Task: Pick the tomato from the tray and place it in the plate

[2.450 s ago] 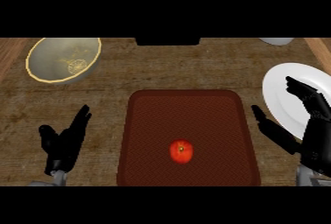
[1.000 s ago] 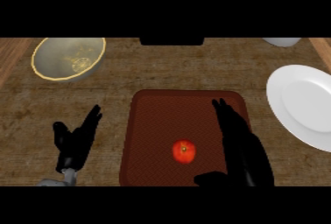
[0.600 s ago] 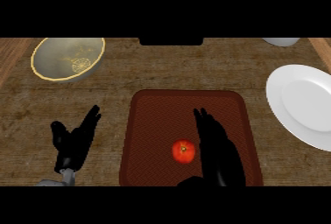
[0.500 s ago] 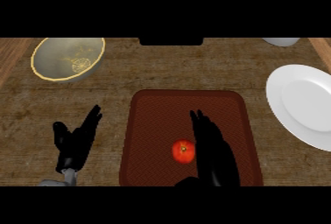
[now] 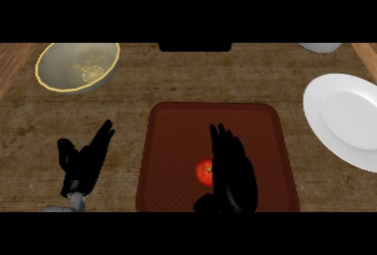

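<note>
Red round tomato (image 5: 204, 172), half hidden, brown tray (image 5: 177, 149)

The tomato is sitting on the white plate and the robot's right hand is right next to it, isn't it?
Not quite. The tomato is on the brown tray, not on the white plate, which holds nothing. The right hand really is right next to it, partly covering it. The head view shows this.

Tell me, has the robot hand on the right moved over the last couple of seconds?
Yes. The right robot hand swung leftward, away from the white plate, and now sits over the tray against the tomato.
</note>
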You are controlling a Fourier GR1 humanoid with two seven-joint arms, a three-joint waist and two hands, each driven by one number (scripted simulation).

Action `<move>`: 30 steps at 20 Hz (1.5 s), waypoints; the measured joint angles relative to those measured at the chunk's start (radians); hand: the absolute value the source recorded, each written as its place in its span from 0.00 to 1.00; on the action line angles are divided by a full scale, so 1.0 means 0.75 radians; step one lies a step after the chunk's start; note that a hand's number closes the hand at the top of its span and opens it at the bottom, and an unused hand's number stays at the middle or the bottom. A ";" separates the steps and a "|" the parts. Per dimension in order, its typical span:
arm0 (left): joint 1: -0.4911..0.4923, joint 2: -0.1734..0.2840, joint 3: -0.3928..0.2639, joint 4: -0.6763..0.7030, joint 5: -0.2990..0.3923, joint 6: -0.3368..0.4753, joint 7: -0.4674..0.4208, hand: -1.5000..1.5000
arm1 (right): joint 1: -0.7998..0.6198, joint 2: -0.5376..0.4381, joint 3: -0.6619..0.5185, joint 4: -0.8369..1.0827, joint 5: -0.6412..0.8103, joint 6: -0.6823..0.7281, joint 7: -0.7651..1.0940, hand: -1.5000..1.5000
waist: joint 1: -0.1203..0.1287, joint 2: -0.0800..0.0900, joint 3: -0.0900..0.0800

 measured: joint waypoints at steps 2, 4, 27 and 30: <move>-0.001 -0.015 0.001 0.011 -0.016 0.002 -0.019 0.50 | 0.000 0.001 -0.005 0.025 0.019 -0.002 0.000 0.00 | -0.001 0.000 0.001; 0.010 -0.022 0.003 -0.009 -0.029 0.005 -0.014 0.50 | 0.001 0.005 -0.008 0.049 0.027 -0.004 0.001 0.00 | -0.001 0.000 0.001; 0.013 -0.079 0.078 -0.012 -0.072 -0.079 0.011 0.50 | -0.016 -0.023 0.021 0.286 0.071 -0.004 -0.150 1.00 | -0.004 -0.004 0.000; 0.037 -0.088 0.076 -0.026 -0.095 -0.059 -0.004 0.50 | 0.134 -0.147 0.094 0.133 0.071 -0.027 -0.244 1.00 | -0.013 -0.007 0.001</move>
